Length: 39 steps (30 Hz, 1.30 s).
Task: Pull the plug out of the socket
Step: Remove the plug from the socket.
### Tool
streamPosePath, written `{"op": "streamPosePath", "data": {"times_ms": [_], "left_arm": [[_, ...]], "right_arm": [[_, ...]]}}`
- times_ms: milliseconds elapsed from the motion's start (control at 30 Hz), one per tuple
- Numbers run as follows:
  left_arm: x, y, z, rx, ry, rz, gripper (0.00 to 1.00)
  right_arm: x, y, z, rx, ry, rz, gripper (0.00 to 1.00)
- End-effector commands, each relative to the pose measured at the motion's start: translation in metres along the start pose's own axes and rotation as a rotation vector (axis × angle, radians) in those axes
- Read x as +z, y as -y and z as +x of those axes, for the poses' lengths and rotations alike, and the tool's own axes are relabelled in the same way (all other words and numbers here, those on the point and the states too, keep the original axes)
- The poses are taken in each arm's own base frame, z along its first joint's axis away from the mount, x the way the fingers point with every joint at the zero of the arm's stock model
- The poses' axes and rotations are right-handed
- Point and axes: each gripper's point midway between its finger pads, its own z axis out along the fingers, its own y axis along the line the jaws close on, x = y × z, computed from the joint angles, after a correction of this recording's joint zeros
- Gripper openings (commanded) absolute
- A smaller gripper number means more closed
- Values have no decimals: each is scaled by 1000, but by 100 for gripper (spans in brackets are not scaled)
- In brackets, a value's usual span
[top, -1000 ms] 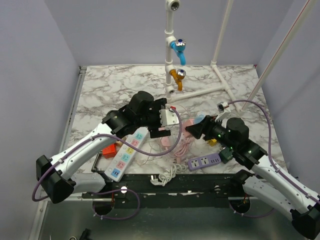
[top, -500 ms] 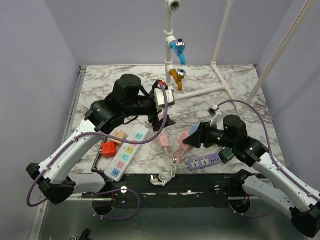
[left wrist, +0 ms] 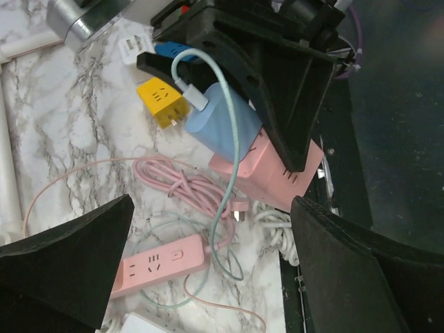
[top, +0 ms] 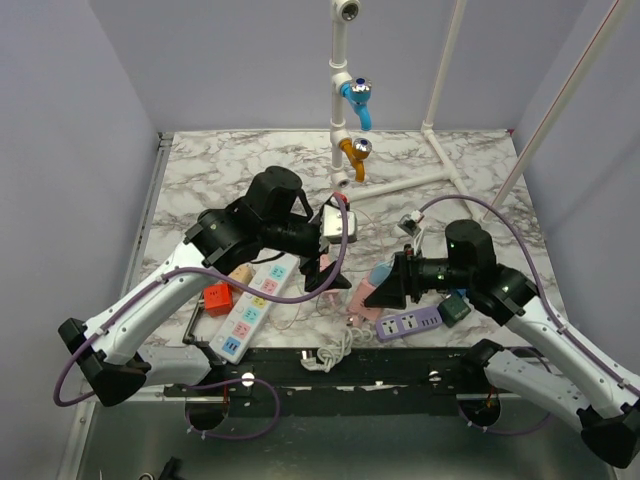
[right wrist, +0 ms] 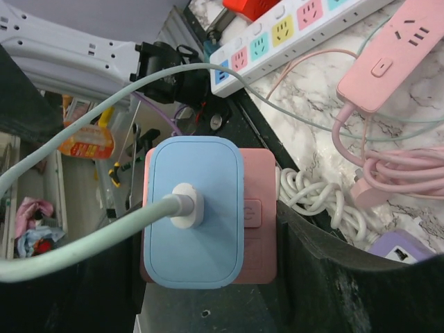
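Marbled table (top: 200, 170), pale walls on three sides. At the near edge sit a white power strip (top: 250, 305) with coloured outlets, a coiled white cord (top: 335, 348) and a purple strip (top: 408, 323).

Mid-table, the right gripper (right wrist: 208, 239) is clamped on the pink socket block (right wrist: 258, 215) and holds it clear of the surface. The blue plug (right wrist: 193, 208) sits fully in the block's face, and its pale green cable (right wrist: 83, 236) trails off leftward. The left gripper (left wrist: 211, 208) has its jaws wide apart and empty, facing the plug from nearby. A pink strip (left wrist: 163, 262) and a looped pink cord (left wrist: 187, 191) lie below.

On the far side stands a white pipe frame with a blue tap (top: 357, 100).

Likely risks:
- The left fingers could close on the cable instead of the plug body, so the pull strains the cable.
- A tight plug could drag the block out of the right-hand grip.
- The green cable crosses the pink cord, and a pull could snag it.
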Motion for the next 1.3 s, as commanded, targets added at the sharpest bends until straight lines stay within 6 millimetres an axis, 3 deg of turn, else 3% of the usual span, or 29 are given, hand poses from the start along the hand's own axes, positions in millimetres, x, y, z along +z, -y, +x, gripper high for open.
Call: {"op": "streamPosePath", "data": {"times_ms": [0,133,233,433,600,733,1033,1267], "left_arm": [[5,15,-5,4,15,72,98],[4,25,-8,-18,23,121,99],[6,28,8,-14,-2,127,98],[12,19,26,-25,-33,73,99],[19,13,40,-60,-50,49,98],[20,10,46,-108,-42,45,99],[23,7,41,-144,-7,80,99],[19,32,33,-146,27,226,98]], "right_arm": [[3,-16,-8,-67,-15,-97,1],[8,-15,-21,-115,21,-98,1],[13,-17,-29,-162,33,-123,1],[19,1,-46,-279,54,-32,1],[19,-14,-56,-351,129,-115,1],[6,-34,-69,-468,310,-188,1],[5,-47,-77,-574,354,-222,2],[24,-38,-81,-561,316,-192,2]]}}
